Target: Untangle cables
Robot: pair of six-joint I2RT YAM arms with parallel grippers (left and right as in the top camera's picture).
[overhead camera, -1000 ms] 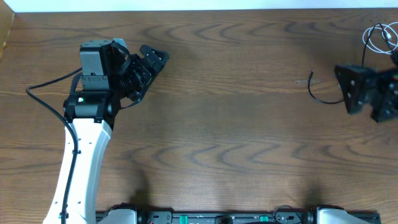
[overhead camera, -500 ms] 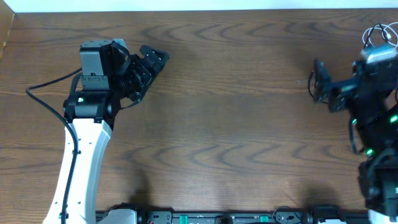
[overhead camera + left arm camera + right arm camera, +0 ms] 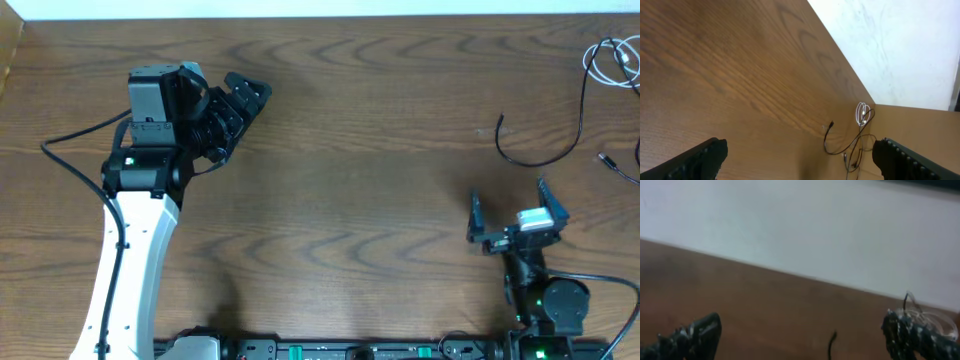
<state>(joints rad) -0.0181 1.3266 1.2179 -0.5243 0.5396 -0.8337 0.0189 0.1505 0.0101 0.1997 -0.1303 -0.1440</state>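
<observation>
- The bench (image 3: 380, 200) is bare brown wood over most of its width. The only loose items lie at its far right corner.
- My left arm (image 3: 135, 230) reaches up the left side of the bench and stops short of the far edge. Its left jaws are spread wide with nothing between them. The left wrist view looks diagonally across the bench at the cables, so I judge this arm is parked as a lookout and is not working.
- My right arm (image 3: 545, 300) is folded low at the near edge, toward the right corner. The right jaws are also spread wide and empty, well apart from the cables. I think this pose keeps the overhead view of that corner clear and leaves the jaws ready for a reach.
- The black cable (image 3: 530, 162) lies in an open curve that runs up toward the far right corner. It is not bunched.
- The white cable (image 3: 860, 112) sits coiled in small loops at that corner. I cannot tell whether it crosses the black one, because the overhead frame cuts it off.
- A small plug end (image 3: 606, 158) lies near the right edge, beside the black curve.
</observation>
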